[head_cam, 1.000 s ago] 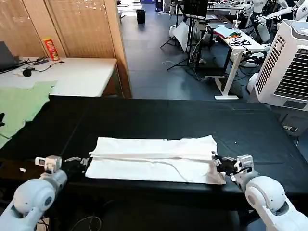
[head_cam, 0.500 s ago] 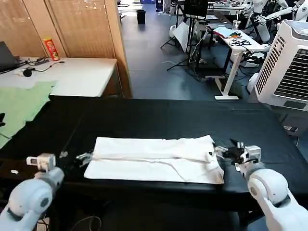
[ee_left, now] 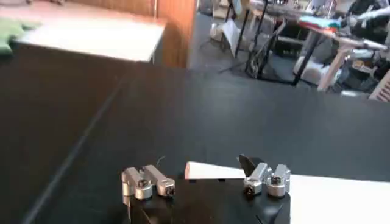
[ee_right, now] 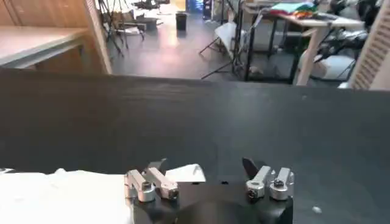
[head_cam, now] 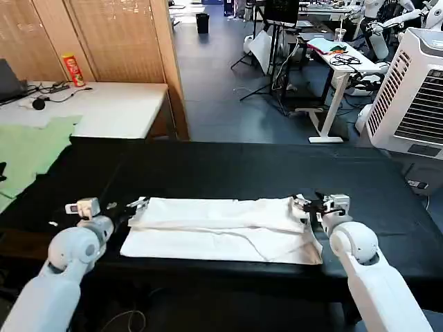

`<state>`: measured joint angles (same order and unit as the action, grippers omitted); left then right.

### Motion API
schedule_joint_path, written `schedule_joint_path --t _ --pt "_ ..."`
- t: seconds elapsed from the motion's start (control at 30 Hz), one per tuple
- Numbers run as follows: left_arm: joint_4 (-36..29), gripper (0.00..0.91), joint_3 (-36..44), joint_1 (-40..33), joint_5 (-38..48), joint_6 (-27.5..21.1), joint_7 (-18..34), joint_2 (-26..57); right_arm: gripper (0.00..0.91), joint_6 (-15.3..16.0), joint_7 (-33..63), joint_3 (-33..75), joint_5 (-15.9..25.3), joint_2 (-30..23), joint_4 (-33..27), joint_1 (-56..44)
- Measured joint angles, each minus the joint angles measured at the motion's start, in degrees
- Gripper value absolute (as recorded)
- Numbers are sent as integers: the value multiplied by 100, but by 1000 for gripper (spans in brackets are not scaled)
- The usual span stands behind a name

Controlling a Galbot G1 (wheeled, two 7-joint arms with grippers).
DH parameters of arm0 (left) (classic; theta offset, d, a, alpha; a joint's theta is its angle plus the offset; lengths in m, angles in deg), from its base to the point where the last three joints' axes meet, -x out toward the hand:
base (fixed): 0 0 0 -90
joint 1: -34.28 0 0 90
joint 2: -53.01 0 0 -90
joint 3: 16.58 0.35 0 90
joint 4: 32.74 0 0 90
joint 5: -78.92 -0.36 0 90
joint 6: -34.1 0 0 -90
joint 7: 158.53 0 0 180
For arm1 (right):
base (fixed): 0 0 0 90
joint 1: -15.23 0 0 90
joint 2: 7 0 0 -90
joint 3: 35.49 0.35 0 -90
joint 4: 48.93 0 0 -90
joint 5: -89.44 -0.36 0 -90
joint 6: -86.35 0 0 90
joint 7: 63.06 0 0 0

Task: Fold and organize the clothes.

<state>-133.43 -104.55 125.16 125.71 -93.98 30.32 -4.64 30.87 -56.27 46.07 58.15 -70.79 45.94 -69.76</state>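
A white T-shirt (head_cam: 221,228) lies folded into a long band across the near half of the black worktop (head_cam: 228,166), its length running from 9 to 3 o'clock. The left end effector (head_cam: 131,206) sits at the band's 9 o'clock end by the far corner, its fingers spread wide around the cloth edge in the left wrist view, nothing gripped. The right end effector (head_cam: 306,205) mirrors it at the 3 o'clock end, likewise spread wide beside the far corner (ee_right: 186,173). A pale green cloth (head_cam: 31,149) lies well apart, toward 10 o'clock, on the neighbouring white table.

The step in hand looks like taking both far corners for another lengthwise fold. To do it well, each end effector should settle so one finger slides under all the layers at the corner and the other presses from above, closing only once the cloth is fully between them. Both should close together and lift evenly, keeping the band taut between 9 and 3 o'clock so the middle does not sag or wrinkle. Carry the edge toward 6 o'clock and lay it flush on the near edge.
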Motion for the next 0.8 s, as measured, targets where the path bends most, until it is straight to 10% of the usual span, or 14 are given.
schedule_joint_path --t 0.03,0.13,0.23,0.8 --pt "48 702 28 -31 -15 9 -14 -23 761 0 -2 -5 25 -28 -18 4" --pt "210 283 98 -112 -83 39 -89 -84 527 0 -17 -22 69 -81 -40 8" --pt "326 68 146 -151 -150 77 -104 -123 88 -20 -19 -26 133 -129 -62 -3" --pt "380 0 230 -55 -1458 640 -212 -275 49 -401 249 183 581 -546 87 -354"
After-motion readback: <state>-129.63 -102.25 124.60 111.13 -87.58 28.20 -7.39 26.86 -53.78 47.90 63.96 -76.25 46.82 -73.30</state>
